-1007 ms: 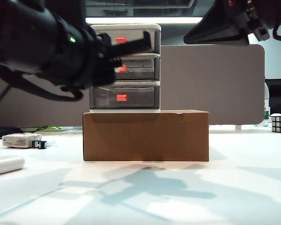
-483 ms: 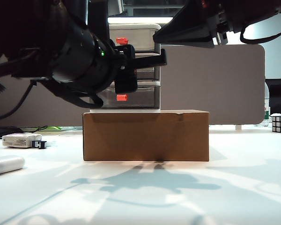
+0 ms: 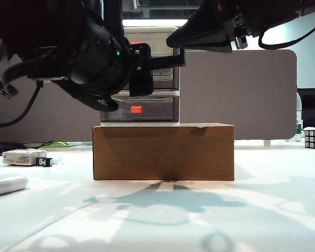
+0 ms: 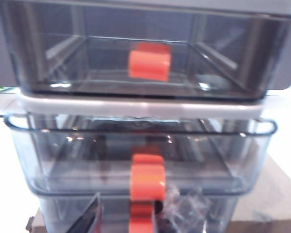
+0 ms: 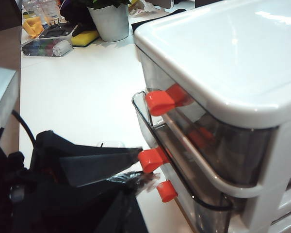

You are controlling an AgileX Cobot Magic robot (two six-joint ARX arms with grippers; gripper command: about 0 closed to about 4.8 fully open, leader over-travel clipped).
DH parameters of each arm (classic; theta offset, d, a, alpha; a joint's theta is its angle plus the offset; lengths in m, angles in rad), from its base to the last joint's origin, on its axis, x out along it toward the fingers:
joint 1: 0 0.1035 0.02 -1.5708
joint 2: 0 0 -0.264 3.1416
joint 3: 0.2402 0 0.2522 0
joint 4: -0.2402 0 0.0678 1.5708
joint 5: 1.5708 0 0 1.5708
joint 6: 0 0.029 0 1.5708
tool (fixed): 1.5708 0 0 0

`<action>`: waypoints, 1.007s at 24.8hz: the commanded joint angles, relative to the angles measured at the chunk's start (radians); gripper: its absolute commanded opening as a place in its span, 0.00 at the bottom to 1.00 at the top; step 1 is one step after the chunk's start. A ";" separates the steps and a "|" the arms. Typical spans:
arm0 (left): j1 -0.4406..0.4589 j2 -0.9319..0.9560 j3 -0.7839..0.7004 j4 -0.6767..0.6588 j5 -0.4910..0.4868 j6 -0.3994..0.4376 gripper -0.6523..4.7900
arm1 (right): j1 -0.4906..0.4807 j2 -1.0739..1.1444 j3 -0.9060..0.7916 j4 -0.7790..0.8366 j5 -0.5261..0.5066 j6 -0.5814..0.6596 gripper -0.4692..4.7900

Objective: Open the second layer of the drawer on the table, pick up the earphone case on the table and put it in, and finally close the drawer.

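"Since the second layer [image 4: 136, 145] juts out past the other tiers, is the opening done?"

"Looks so, or nearly. The left gripper [image 4: 127, 213] sits at its handle [image 4: 148, 177], fingers parted, pinching nothing."

"And the right gripper [image 3: 199, 34]?"

"High up by the top of the drawer [image 3: 170, 63]. Its jaws are shut on nothing."

"Next?"

"The case [image 3: 5, 184]. It lies on the table [image 3: 262, 210], far left, well apart from the drawer. An arm must back off, drop low and straddle it."
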 commanded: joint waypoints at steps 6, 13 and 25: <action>0.020 -0.002 0.018 0.007 0.051 0.004 0.35 | 0.001 -0.002 0.005 0.014 -0.005 -0.005 0.08; 0.020 -0.002 0.018 0.008 0.072 0.003 0.35 | 0.001 -0.002 0.005 -0.001 -0.006 -0.005 0.08; 0.020 -0.002 0.018 0.009 0.092 0.004 0.35 | 0.001 -0.002 0.005 -0.001 -0.005 -0.005 0.08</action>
